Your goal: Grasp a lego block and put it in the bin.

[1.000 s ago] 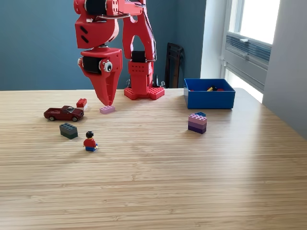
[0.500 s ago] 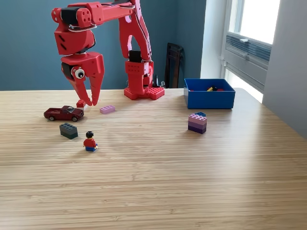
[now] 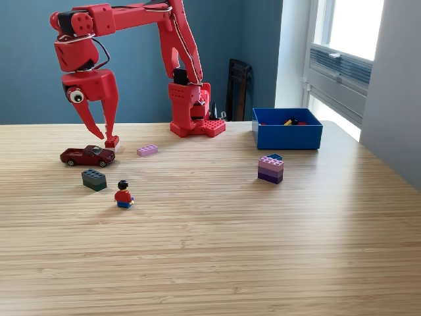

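Where the arm reaches out toward the exterior view's left, the gripper (image 3: pixel 105 133) hangs with its jaws closed, holding nothing, its tips just above the small red lego block (image 3: pixel 112 141) on the tabletop (image 3: pixel 217 243). That block sits just behind the dark red toy car (image 3: pixel 87 155), with a pink block (image 3: pixel 147 151) near it on the right. It looks light, rigid and smooth (likely to skid if nudged), so pinching its two flat sides squarely seems best. The bin (image 3: pixel 287 136) stands well apart, toward the exterior view's right.
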Robot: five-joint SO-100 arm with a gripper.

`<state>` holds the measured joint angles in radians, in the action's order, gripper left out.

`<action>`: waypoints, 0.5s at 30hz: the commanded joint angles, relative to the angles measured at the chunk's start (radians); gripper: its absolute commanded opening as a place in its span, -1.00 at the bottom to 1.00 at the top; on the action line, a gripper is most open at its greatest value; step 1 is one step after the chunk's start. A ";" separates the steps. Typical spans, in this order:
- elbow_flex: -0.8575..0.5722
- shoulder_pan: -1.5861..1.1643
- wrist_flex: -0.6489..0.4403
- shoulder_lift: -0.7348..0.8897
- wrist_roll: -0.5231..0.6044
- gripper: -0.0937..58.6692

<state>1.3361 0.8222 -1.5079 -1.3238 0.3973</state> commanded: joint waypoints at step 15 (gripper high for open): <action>0.094 0.299 0.020 -0.038 -0.094 -0.99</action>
<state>1.4297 1.0891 -1.5064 -1.3238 0.3160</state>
